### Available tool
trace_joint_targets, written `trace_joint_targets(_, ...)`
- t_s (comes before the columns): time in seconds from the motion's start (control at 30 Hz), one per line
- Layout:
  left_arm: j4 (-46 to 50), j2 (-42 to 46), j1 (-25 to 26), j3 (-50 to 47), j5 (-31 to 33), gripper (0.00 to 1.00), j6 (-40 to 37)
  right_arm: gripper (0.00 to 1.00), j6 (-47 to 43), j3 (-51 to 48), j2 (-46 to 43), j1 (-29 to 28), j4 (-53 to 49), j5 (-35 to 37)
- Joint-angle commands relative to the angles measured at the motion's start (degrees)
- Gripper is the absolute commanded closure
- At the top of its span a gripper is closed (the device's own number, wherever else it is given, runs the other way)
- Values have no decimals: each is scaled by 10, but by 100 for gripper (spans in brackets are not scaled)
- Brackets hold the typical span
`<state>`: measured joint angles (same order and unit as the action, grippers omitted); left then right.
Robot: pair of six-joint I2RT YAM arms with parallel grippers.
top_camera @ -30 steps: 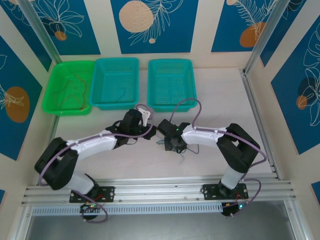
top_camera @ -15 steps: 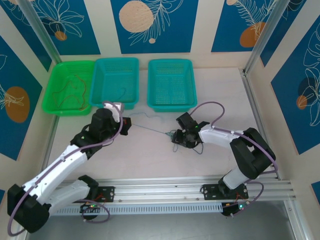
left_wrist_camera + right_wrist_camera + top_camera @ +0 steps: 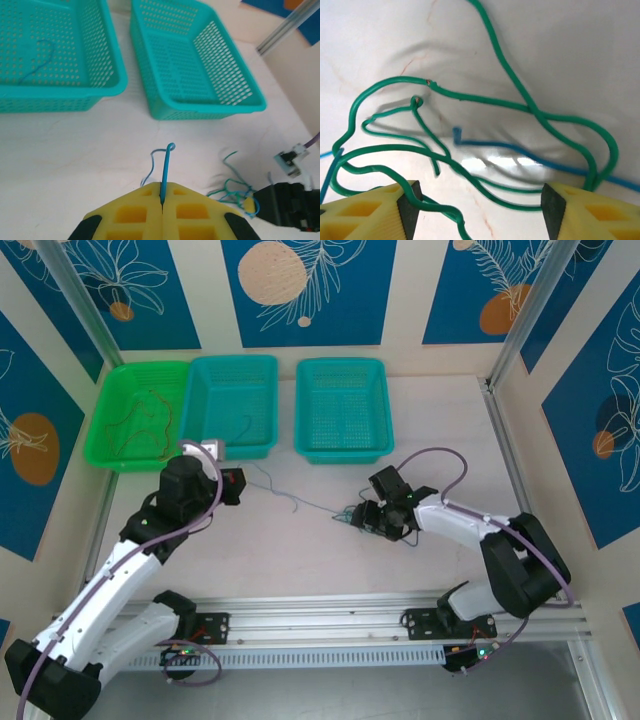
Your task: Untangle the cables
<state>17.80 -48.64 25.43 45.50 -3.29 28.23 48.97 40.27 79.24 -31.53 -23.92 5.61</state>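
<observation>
- Overhead view: the left end effector [image 3: 233, 484] hangs just in front of the middle teal basket [image 3: 240, 450]. A blue cable [image 3: 290, 503] runs from it across the worktop [image 3: 300, 570] to the knot of green cables [image 3: 348, 515] at the right end effector [image 3: 368, 518]. The two are probably set well apart so one strand draws out while the knot is kept in place. Red-brown cables [image 3: 150, 415] lie sorted in the green basket [image 3: 130, 462]. Neither grip can be read from here.
- Left wrist view: this settles the grip. The yellow pads [image 3: 135, 212] of the left end effector [image 3: 162, 194] are pressed together on the blue cable [image 3: 165, 167], whose curled end stands up above them. The green cables [image 3: 232, 189] lie to the right, beside the dark right end effector [image 3: 282, 202]. Another blue strand [image 3: 37, 57] lies in the nearer teal basket [image 3: 60, 91].
- Right wrist view: the right end effector [image 3: 480, 200] has its pads [image 3: 365, 212] spread wide, gripping nothing. Loops of green cable [image 3: 470, 97] lie on the worktop between them, and the blue cable [image 3: 520, 159] threads under those loops, a crossing that shows plainly here.
</observation>
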Motion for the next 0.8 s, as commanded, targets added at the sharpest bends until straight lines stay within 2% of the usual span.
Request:
trace_joint_targets(0.0,-44,-14,-7,17,-55,100,21,30,-46,25,-54,-21,-31,-26)
trace_joint_targets(0.1,-52,-22,-6,10,-63,100,25,30,-78,50,-74,-56,-20,-21)
trace_joint_targets(0.23,-53,-19,-6,-1,-62,100,28,32,-103,84,-55,-102,-5,20)
trace_joint_targets(0.4,-38,-8,-6,-7,-55,100,24,30,-67,128,35,-107,-39,127)
trace_joint_targets(0.6,5,12,-6,7,-18,100,1,31,-56,163,154,-134,-57,123)
trace_joint_targets(0.67,9,14,-6,8,-14,100,-3,33,-42,178,193,-137,-79,140)
trace_joint_targets(0.77,25,18,-7,11,11,100,-2,45,-6,181,224,-127,-106,164)
